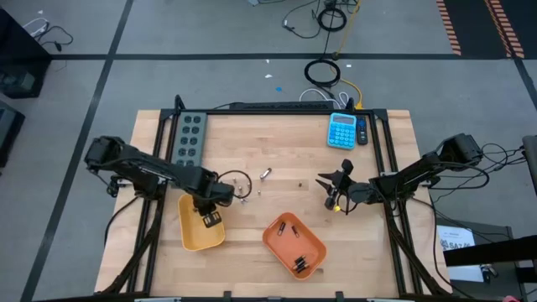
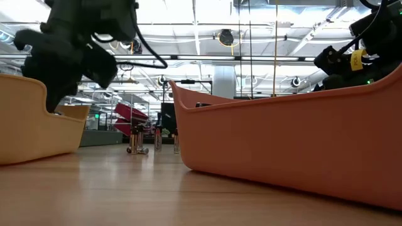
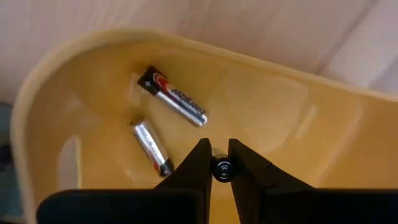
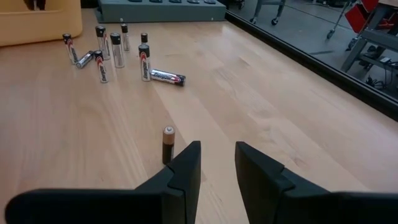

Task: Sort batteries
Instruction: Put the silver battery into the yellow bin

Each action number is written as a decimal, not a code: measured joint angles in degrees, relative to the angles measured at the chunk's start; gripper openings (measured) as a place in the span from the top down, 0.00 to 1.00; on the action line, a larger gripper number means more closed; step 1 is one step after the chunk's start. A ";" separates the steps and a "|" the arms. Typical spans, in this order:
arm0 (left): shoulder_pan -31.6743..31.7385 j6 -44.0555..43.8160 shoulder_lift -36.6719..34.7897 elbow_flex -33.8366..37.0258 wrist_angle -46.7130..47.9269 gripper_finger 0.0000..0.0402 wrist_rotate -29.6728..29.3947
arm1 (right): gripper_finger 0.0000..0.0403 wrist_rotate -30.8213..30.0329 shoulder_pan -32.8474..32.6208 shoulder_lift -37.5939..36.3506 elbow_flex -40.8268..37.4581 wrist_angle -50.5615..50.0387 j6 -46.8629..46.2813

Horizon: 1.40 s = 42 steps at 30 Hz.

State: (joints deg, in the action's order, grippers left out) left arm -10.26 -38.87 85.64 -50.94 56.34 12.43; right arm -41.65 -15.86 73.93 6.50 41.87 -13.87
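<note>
Left gripper is being held over the yellow tray in the high view, while the right gripper is being kept near the worktop's right side; loose batteries are lying between them, and an orange tray is sitting nearer the front edge.

At table height, standing batteries are being seen far behind both trays.

Through the left wrist camera, a small battery is being pinched end-on between the nearly closed fingers, above two cells already lying in the tray. A drop-off appears to be in hand; the fingers would need parting further.

Through the right wrist camera, that gripper is being held partly open and empty, just short of one upright brown cell, with a cluster farther off. A short advance and a closing are probably being called for there.
</note>
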 joint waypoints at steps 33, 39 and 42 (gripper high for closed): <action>6.52 19.51 0.81 -9.44 -12.29 0.75 -22.83 | 0.78 -0.04 0.03 0.00 0.00 -0.07 -0.20; 7.52 22.00 4.33 -9.42 -12.58 0.60 -23.04 | 0.78 -0.04 0.02 0.00 0.00 -0.43 -0.12; 7.34 23.33 5.79 -9.42 -12.84 0.56 -22.98 | 0.78 -0.04 0.04 0.00 0.00 -0.46 -0.02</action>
State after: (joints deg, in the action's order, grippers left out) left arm -2.92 -15.54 91.43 -60.36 43.50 -10.56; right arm -41.69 -15.81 73.93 6.50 41.41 -13.89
